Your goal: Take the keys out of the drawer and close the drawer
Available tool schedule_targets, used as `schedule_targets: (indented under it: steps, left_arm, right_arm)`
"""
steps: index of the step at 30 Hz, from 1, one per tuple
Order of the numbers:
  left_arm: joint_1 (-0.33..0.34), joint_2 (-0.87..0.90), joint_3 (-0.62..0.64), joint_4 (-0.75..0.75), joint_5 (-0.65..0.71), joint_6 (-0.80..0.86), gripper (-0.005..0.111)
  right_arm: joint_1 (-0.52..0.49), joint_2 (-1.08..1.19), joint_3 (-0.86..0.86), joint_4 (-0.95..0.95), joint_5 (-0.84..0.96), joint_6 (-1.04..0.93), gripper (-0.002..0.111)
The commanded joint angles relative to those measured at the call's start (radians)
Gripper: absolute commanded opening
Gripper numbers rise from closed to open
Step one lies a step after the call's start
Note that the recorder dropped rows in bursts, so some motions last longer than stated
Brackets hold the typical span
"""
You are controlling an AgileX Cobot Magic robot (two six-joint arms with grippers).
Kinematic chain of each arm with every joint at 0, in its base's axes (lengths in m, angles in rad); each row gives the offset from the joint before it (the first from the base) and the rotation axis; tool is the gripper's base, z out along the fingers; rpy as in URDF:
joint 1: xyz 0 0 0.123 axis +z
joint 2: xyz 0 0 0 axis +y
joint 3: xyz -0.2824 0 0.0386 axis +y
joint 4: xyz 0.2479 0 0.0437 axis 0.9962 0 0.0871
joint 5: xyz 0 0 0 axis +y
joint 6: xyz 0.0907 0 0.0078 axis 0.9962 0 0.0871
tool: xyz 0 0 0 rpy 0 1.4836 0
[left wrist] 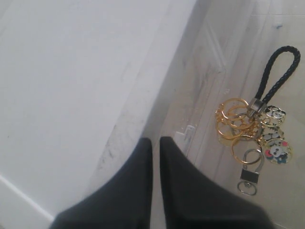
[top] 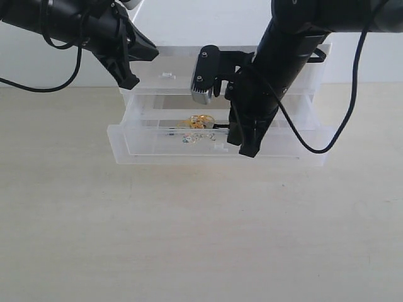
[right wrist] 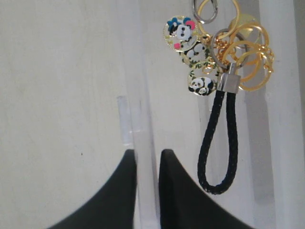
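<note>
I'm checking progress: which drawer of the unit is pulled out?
The wide drawer holding the keys. Its front stands well forward of the unit, while the top drawer above it, with the small tab, sits flush and shut.

Robot lab bench setup: bare pale counter (top: 189, 239), plain white wall (top: 25, 56) at 12 o'clock, two cabled black arms (top: 63, 22) over a plastic drawer unit (top: 164, 78).

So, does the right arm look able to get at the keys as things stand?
Probably yes. The drawer is pulled open and the keys lie uncovered inside, close to the right gripper. Its jaws sit nearly closed astride the drawer's front wall, so it would need to release and move inward.
</note>
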Motion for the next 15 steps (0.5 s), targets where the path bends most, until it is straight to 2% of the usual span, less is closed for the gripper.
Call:
schedule_targets:
  steps: [1,10,15]
  left_arm:
    - [0.001,-0.004,-0.005,-0.089,-0.073,-0.014,0.004]
    - [0.001,0.0,-0.005,-0.076,-0.041,0.013,0.004]
    - [0.001,0.036,-0.005,-0.083,-0.068,0.028,0.004]
  right_arm:
    - [-0.009,0.0,0.013,-0.02,0.011,0.036,0.0]
    - [-0.009,0.0,0.013,-0.02,0.004,0.036,0.0]
    - [-0.009,0.0,0.013,-0.02,0.0,0.036,0.0]
